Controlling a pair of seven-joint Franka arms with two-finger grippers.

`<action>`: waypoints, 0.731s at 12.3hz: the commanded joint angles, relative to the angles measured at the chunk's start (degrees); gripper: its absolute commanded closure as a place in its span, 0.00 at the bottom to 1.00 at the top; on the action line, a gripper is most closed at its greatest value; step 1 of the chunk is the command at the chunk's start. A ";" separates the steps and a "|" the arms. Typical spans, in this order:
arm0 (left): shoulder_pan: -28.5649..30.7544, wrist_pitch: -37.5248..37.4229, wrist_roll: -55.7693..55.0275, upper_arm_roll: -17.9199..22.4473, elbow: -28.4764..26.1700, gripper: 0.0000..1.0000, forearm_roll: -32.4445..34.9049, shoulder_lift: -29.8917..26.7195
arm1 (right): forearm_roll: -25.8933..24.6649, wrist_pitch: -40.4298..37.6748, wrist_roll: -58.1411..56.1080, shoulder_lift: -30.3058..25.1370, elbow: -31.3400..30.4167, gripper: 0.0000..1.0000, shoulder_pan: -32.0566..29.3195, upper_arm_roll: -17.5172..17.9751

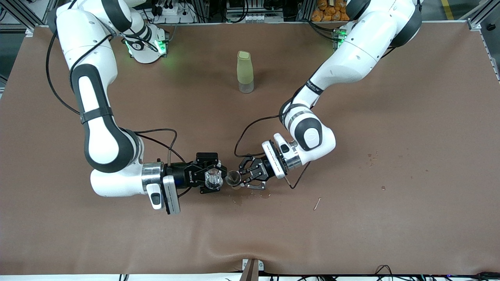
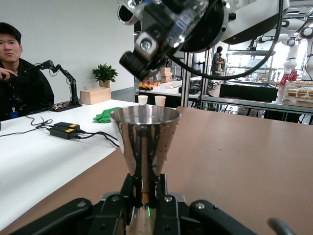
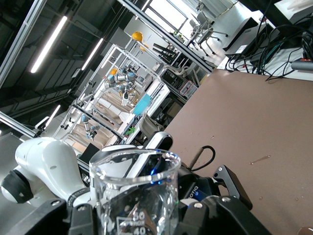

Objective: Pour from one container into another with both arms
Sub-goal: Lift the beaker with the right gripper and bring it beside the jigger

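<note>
My left gripper (image 1: 237,180) is shut on the narrow waist of a shiny metal cone-shaped cup (image 1: 233,178), which stands upright well above the brown table (image 1: 351,218). The left wrist view shows the cup (image 2: 143,134) straight ahead, between the fingers of the left gripper (image 2: 145,190). My right gripper (image 1: 213,178) is shut on a clear glass beaker (image 1: 213,177) right beside the cup, toward the right arm's end. In the right wrist view the beaker (image 3: 134,191), printed with 50 and 40, fills the jaws of the right gripper (image 3: 139,215) and leans. From the left wrist view the right gripper (image 2: 161,29) hangs higher than the cup's rim.
A tall pale green bottle (image 1: 245,72) on a clear base stands upright mid-table, farther from the front camera than both grippers. A thin streak of liquid and some stains (image 1: 371,157) lie toward the left arm's end. Cables trail from both wrists.
</note>
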 commanded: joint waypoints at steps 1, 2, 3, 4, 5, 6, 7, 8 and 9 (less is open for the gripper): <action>-0.91 1.28 1.73 0.42 0.75 1.00 -2.33 0.43 | 1.72 0.09 3.25 -2.47 -0.80 1.00 0.16 -0.26; -1.18 1.28 1.73 0.42 0.84 1.00 -2.33 0.43 | 1.81 0.09 4.14 -3.96 -1.58 1.00 0.07 0.35; -1.18 1.28 1.73 0.42 0.84 1.00 -2.42 0.43 | 1.90 0.09 4.93 -5.02 -3.33 1.00 -0.02 0.53; -1.18 1.28 1.73 0.42 0.84 1.00 -2.42 0.43 | 2.16 0.09 5.98 -6.16 -5.00 1.00 -0.02 0.53; -1.18 1.28 1.73 0.50 0.93 1.00 -2.42 0.43 | 2.25 0.09 6.43 -7.04 -6.32 1.00 -0.02 0.53; -1.18 1.28 1.73 0.50 1.02 1.00 -2.42 0.43 | 2.43 0.00 7.48 -7.75 -7.81 1.00 -0.28 0.53; -1.18 1.28 1.64 0.50 1.02 1.00 -2.42 0.43 | 3.13 -0.17 8.97 -8.71 -9.66 1.00 -0.37 0.53; -1.18 1.28 1.55 0.59 1.11 1.00 -2.51 0.43 | 4.26 -0.17 10.20 -9.85 -11.42 1.00 -0.37 0.53; -1.27 1.54 1.55 1.46 1.19 1.00 -2.77 0.43 | 5.58 -0.17 11.60 -10.47 -13.00 1.00 -0.28 0.53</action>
